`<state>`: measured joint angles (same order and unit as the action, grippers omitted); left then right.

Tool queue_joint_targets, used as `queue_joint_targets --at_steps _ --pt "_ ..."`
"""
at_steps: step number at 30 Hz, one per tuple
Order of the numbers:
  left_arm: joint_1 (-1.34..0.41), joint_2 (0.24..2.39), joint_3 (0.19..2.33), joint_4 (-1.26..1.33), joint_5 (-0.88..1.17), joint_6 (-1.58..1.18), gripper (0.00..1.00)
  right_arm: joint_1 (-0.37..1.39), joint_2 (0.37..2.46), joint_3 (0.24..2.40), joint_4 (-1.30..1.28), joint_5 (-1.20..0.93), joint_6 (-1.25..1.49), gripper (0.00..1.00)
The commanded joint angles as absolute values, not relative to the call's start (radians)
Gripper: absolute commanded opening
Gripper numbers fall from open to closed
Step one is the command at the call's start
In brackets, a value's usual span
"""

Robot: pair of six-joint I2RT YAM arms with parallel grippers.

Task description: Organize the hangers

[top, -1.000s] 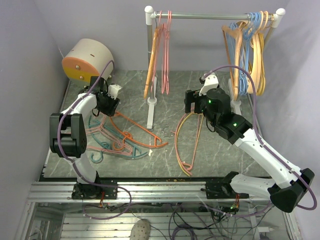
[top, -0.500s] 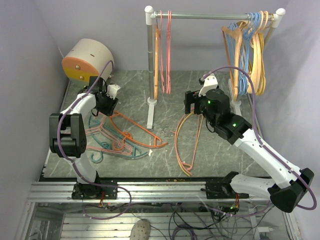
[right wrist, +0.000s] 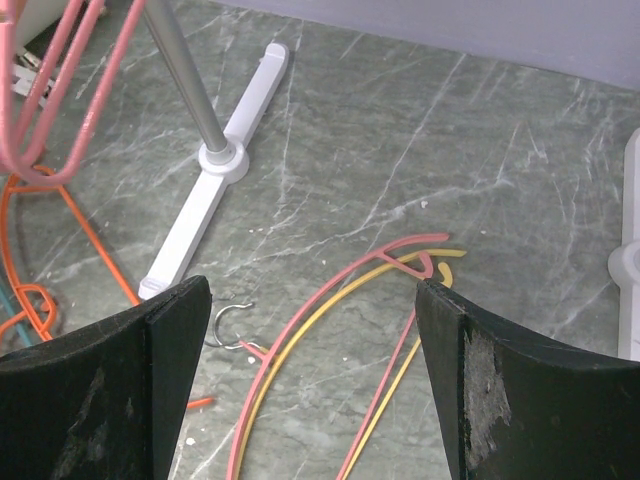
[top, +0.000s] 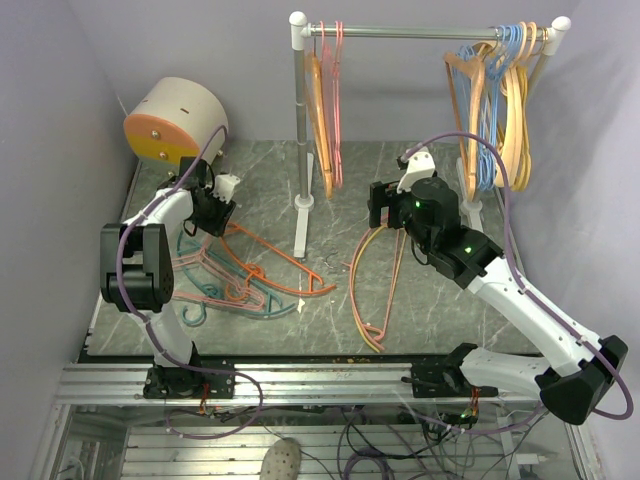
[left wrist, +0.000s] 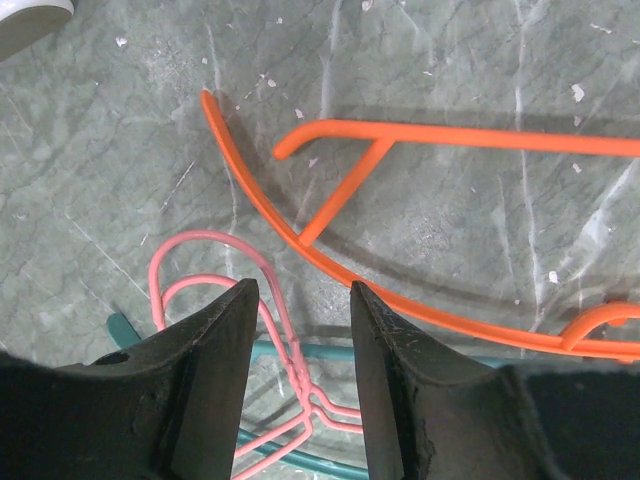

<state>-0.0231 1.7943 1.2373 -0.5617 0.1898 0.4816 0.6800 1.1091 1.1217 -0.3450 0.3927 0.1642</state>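
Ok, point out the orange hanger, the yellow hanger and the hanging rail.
orange hanger point(left wrist: 480, 136): left wrist view, on its straight bar.
yellow hanger point(right wrist: 450, 254): right wrist view, on its tip.
hanging rail point(top: 400, 32): top external view, mid-bar.

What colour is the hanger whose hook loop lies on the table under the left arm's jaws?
Pink. The thin pink hanger shows best in the left wrist view.

Above the aluminium rail, the left arm and right arm share white shells and black joints, each trailed by a purple cable. Green lights dot the right arm. The left gripper and right gripper have scuffed matte-black fingers.
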Motion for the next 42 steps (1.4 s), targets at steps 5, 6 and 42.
queue_joint_targets --at_steps 5,6,42 --pt "-0.018 1.846 1.246 -0.513 0.144 0.471 0.52 0.678 1.115 1.116 -0.330 0.394 0.159 0.84" --pt "-0.018 1.855 1.251 -0.513 0.139 0.470 0.52 0.678 1.114 1.115 -0.331 0.396 0.160 0.84" --pt "-0.089 1.400 1.426 -0.697 0.218 0.339 0.07 0.693 1.186 0.851 0.055 -0.541 0.313 0.82"
